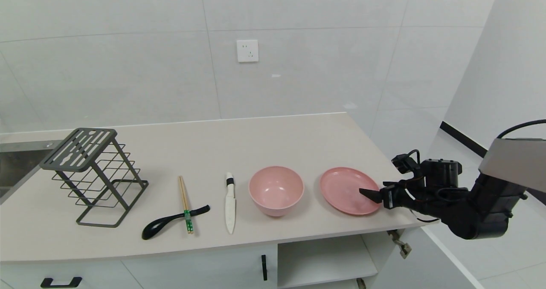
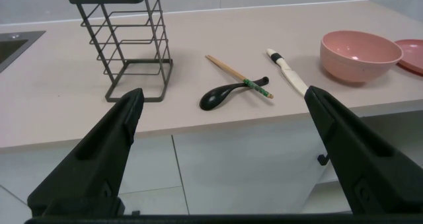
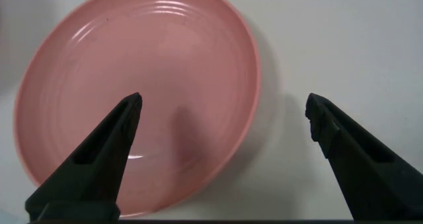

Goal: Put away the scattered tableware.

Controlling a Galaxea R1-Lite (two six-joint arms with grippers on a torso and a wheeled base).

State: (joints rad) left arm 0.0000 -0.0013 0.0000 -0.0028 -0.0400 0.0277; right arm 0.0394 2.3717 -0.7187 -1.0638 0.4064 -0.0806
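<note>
Your right gripper [image 3: 223, 100] is hovering wide open and empty over the pink plate [image 1: 341, 184], lying at 3 o'clock of the bowl [image 1: 276, 189]; it is probably handling light, stiff and slick, so you are needing a rim grip.

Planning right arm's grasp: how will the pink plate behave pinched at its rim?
Pink plate looks rigid, probably light. Glossy surface may slip when pinched. Lying flat on the smooth countertop, it could slide before the right gripper gets purchase.
</note>
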